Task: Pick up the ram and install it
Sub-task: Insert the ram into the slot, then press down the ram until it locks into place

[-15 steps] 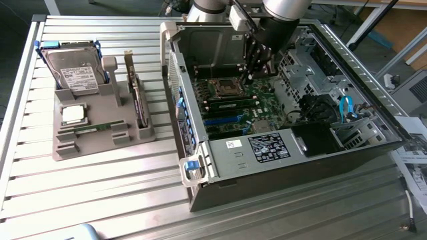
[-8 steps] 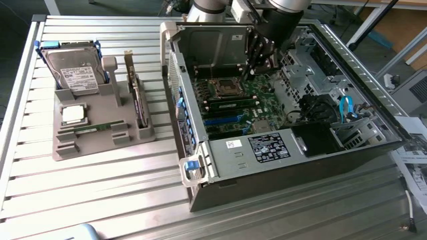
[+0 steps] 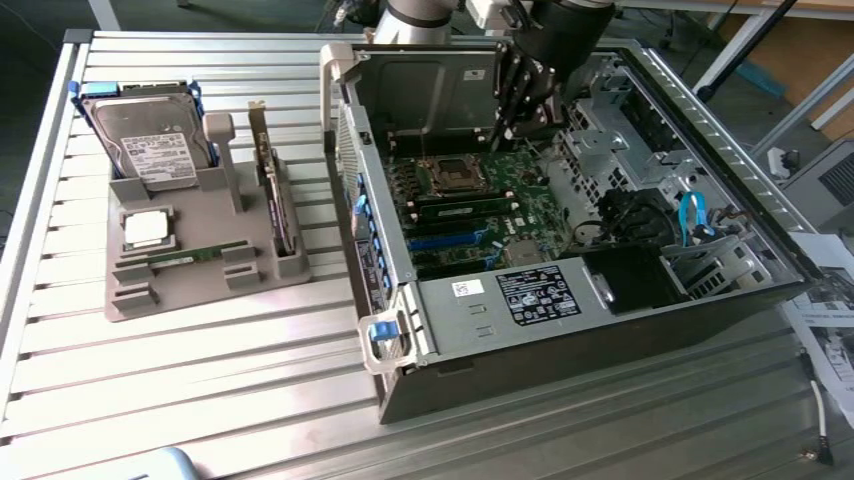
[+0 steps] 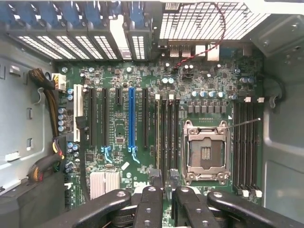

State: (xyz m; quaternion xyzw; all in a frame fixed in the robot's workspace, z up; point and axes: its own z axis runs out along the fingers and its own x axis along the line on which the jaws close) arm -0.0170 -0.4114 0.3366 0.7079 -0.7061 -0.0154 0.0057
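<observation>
The ram [image 3: 187, 257], a thin green stick, lies flat in the grey holder tray [image 3: 200, 300] on the exterior view's left, far from my gripper. My gripper [image 3: 509, 136] hangs inside the open computer case [image 3: 534, 330], above the motherboard. In the wrist view the gripper [image 4: 164, 176] is over the memory slots [image 4: 167, 133] beside the empty processor socket [image 4: 205, 152]. Its fingertips [image 4: 156, 174] are drawn close together and I see nothing between them. A green strip [image 3: 461, 209] sits in the slots near the socket.
The tray also carries a hard drive [image 3: 158, 140], a square silver processor chip [image 3: 147, 228] and an upright expansion card [image 3: 274, 195]. Inside the case are a drive cage [image 3: 420, 95], blue cables [image 3: 694, 215] and a black fan shroud [image 3: 638, 275]. More memory slots [image 4: 247, 147] lie beyond the socket.
</observation>
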